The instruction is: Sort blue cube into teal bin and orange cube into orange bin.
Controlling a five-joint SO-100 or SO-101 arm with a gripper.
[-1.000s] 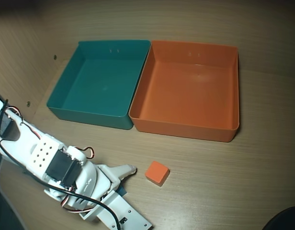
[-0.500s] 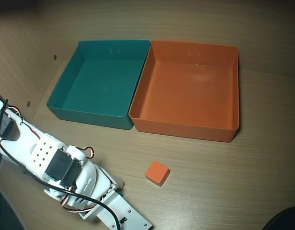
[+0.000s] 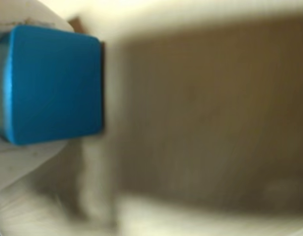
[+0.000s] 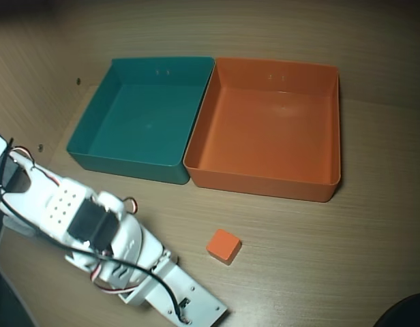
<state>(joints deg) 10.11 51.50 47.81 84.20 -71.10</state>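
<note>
Blue cube is seen clamped in the gripper at the upper left of the wrist view, pale fingers above and below. In the overhead view it is hidden under the arm, lower left. Orange cube lies lower centre on the table; teal bin upper left, orange bin beside it, both empty. Risk: grip looks off-centre, so the cube could be dropped short of the teal rim.

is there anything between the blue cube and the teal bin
Nothing visible does. The blue cube sits in the jaws in the wrist view, and the overhead view shows only bare table up to the empty teal bin.
</note>
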